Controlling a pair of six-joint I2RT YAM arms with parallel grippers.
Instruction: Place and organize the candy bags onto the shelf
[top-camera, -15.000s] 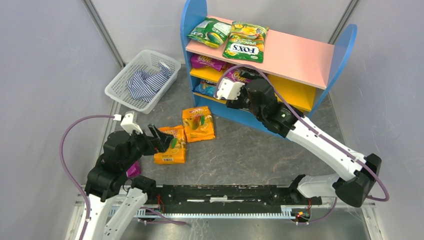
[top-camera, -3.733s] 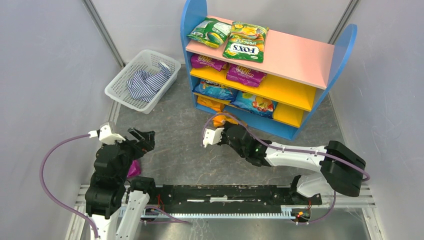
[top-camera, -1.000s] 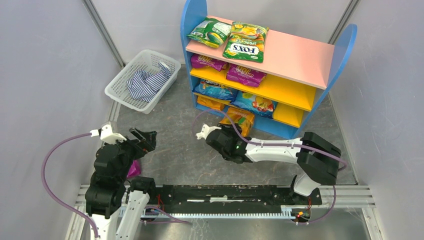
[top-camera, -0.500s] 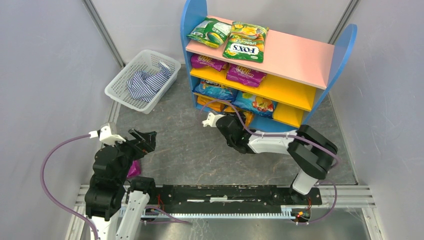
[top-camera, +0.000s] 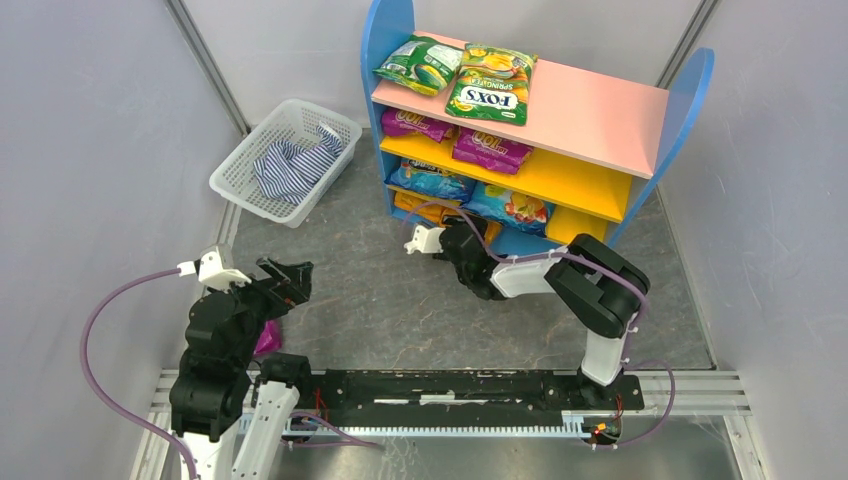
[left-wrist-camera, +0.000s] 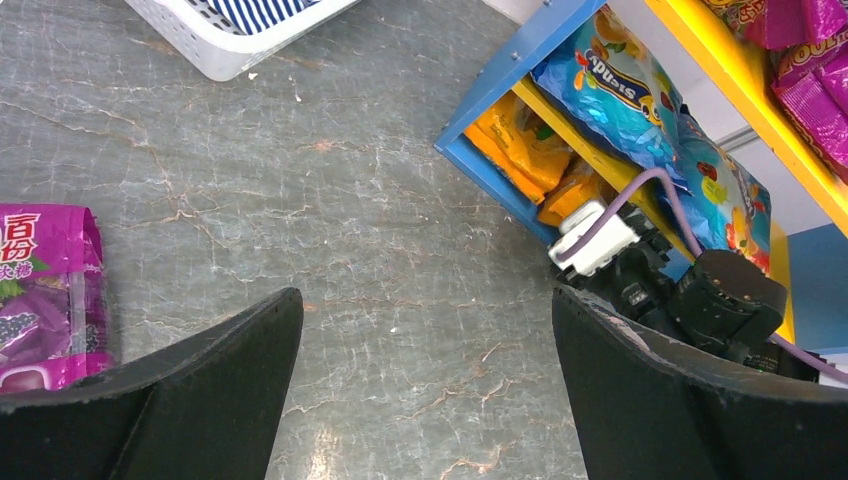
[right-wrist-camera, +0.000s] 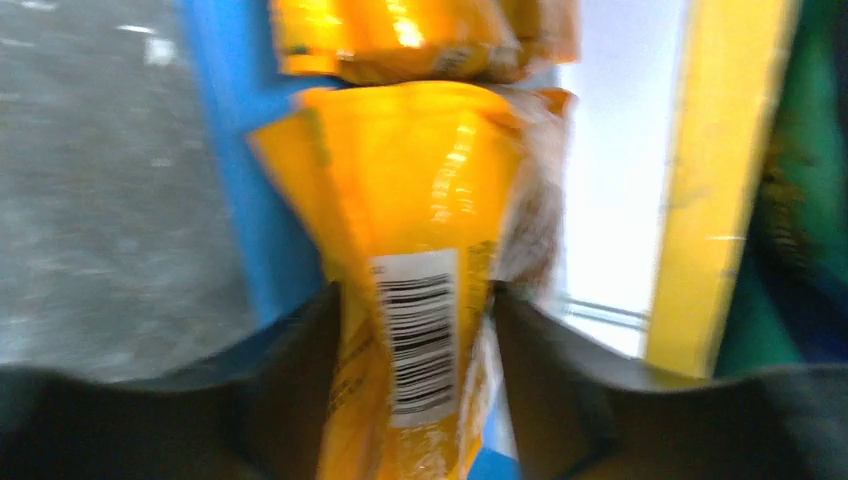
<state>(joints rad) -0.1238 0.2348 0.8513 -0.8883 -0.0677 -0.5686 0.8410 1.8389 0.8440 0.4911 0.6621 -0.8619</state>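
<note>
Our right gripper (right-wrist-camera: 415, 340) is opening around an orange candy bag (right-wrist-camera: 400, 180), the barcode side facing the wrist camera. The bag sits at the open front of the shelf (top-camera: 600, 110), over the edge of the blue base, with another orange bag (right-wrist-camera: 400, 35) just beyond it on that lowest level. The wrist view is blurred, so we cannot tell whether the bag between the fingers touches the base.

Our left gripper (left-wrist-camera: 425, 300) hangs well above the table (left-wrist-camera: 330, 230) with its fingers wide apart and nothing between them. A purple bag (left-wrist-camera: 40, 290) lies flat on the table beside the left finger, well apart from the shelf.

On the pink top board we see a green bag (top-camera: 420, 62) and the FOX'S bag (top-camera: 490, 85) side by side. Two purple bags (top-camera: 490, 148) lie on the yellow board, and two blue bags (top-camera: 430, 180) on the level under it.

A white basket (top-camera: 240, 170) holding a striped cloth (top-camera: 290, 165) stands to the left of the shelf.
</note>
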